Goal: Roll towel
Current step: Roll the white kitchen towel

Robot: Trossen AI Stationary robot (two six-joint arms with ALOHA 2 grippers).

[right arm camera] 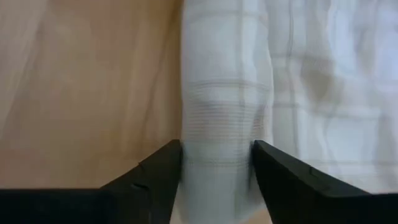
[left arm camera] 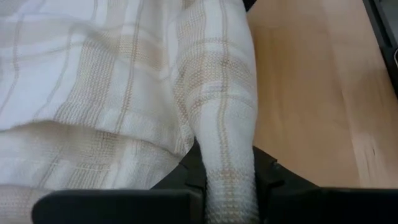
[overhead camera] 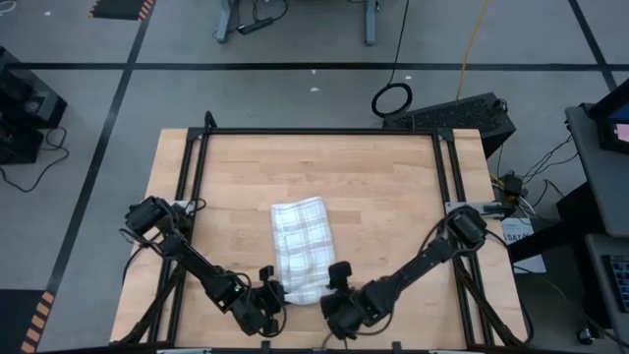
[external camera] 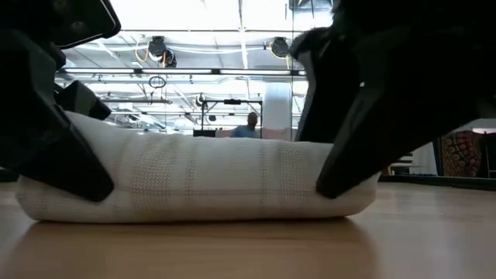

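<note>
Left gripper (overhead camera: 274, 292) pinches and right gripper (overhead camera: 337, 278) closes around the towel's (overhead camera: 299, 246) near rolled edge on the table (overhead camera: 393, 197).

A soft woven cloth towel (overhead camera: 300, 248), matt with a fine ribbed weave, lies on a smooth pale wooden table (overhead camera: 393, 197) edged by a black metal frame (overhead camera: 324, 132).
</note>
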